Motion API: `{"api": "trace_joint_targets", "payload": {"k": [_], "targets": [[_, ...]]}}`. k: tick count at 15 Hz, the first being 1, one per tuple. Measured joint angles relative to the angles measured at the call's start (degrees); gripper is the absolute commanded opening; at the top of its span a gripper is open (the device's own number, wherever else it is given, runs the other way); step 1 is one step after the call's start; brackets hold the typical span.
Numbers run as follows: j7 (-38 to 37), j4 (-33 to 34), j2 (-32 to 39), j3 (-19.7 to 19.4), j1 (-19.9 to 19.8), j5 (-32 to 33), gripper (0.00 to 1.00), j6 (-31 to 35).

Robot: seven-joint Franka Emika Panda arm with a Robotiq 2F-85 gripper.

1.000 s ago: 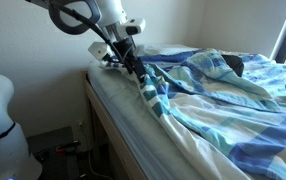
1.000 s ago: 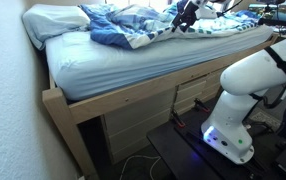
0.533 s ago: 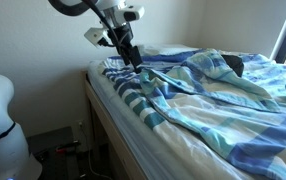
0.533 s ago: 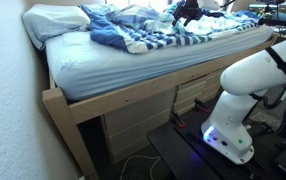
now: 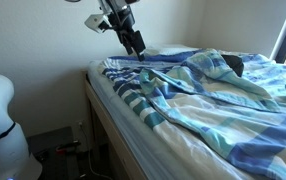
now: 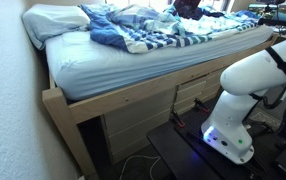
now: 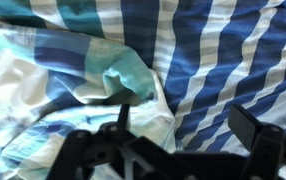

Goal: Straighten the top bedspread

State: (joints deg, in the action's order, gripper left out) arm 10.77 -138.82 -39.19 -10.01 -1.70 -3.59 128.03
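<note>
Gripper point(image 5: 136, 46) hangs above the bed point(image 6: 93, 95) corner, fingers apart, nothing in them. Prob. up high so it won't drag cloth. Top bedspread point(image 5: 228, 95) lies on the bed, bunched w/ big folds, not flat yet. Striped cloth point(image 5: 133, 97) sits just under the gripper. Wrist view: fingers point(image 7: 255, 135) dark & blurry. Near end of bed is cut off.

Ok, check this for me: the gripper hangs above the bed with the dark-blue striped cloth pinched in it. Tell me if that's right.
Not quite. The gripper does hang above the bed, but it holds nothing. The wrist view shows its jaws standing apart with nothing between them, and the dark-blue striped cloth lies on the bed below, next to the top bedspread.
</note>
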Motion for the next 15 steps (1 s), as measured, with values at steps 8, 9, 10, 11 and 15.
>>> {"api": "trace_joint_targets", "payload": {"k": [8, 9, 10, 11, 15], "targets": [[0.1, 3.8, 9.8, -2.0, 0.0, 0.0, 1.00, 14.8], [0.1, 4.8, 11.5, -2.4, 0.0, 0.0, 1.00, 16.4], [0.2, 5.9, 13.2, -2.8, 0.0, 0.0, 1.00, 17.8], [0.2, 7.0, 14.7, -3.3, -0.1, 0.0, 1.00, 18.8], [0.4, 12.1, 20.3, -5.6, -0.1, -2.3, 1.00, 19.7]]}}
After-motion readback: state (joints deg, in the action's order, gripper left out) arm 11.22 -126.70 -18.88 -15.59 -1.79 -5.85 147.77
